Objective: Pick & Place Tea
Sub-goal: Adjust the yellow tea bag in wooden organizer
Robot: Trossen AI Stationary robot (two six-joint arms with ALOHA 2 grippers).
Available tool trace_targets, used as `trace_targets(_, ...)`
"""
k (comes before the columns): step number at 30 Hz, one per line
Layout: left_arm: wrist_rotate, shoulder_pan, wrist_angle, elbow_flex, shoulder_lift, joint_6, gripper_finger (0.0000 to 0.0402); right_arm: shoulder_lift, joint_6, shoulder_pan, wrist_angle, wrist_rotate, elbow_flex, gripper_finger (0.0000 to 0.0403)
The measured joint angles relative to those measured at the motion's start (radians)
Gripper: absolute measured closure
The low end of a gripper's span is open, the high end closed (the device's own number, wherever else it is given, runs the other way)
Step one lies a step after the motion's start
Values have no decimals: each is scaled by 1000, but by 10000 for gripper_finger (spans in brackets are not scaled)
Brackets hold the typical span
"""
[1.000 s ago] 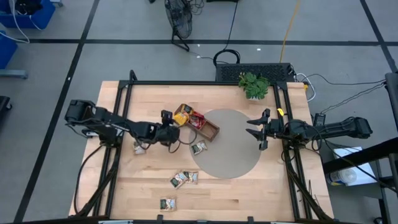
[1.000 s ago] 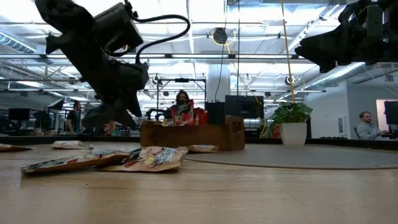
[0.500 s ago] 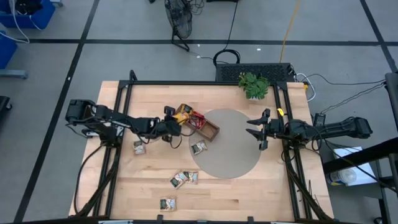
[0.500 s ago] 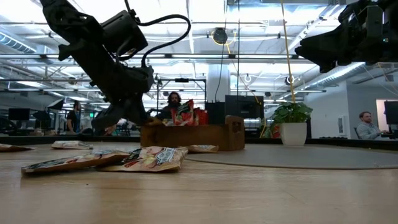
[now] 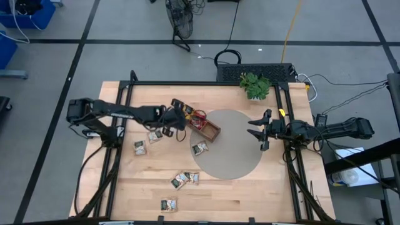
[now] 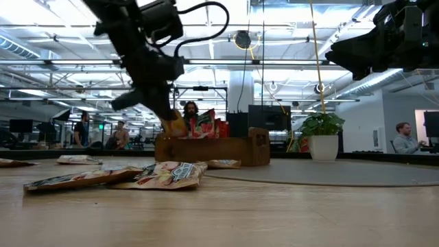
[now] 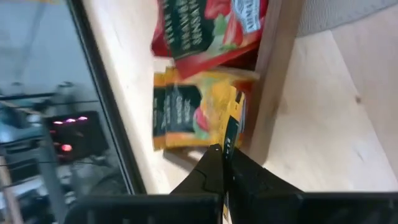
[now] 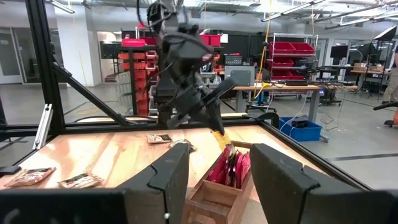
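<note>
Your left gripper [image 5: 179, 114] is pinched closed on a yellow tea sachet [image 7: 199, 109], holding it at the end of the wooden tray [image 5: 212, 132], where red sachets [image 5: 197, 118] already stand. Your right gripper [image 5: 255, 130] waits with fingers apart over the round grey mat [image 5: 231, 156]. Other sachets [image 5: 185, 179] lie scattered on the table [image 5: 250, 194].

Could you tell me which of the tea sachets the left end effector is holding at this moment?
The yellow sachet, pinched by its edge in the left end effector above the wooden tray's end; the other loose sachets lie flat on the table.
</note>
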Motion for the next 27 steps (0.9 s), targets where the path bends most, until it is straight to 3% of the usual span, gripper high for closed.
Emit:
trace_targets(4,115,63,-159,101,0,22,398,0,0,0,0,0,0,248)
trace_targets(9,312,143,-204,162,4,86,399,0,0,0,0,0,0,248)
trace_targets(17,324,216,-231,170,107,114,400,0,0,0,0,0,0,248)
trace_targets(27,321,212,-247,170,171,110,398,0,0,0,0,0,0,248)
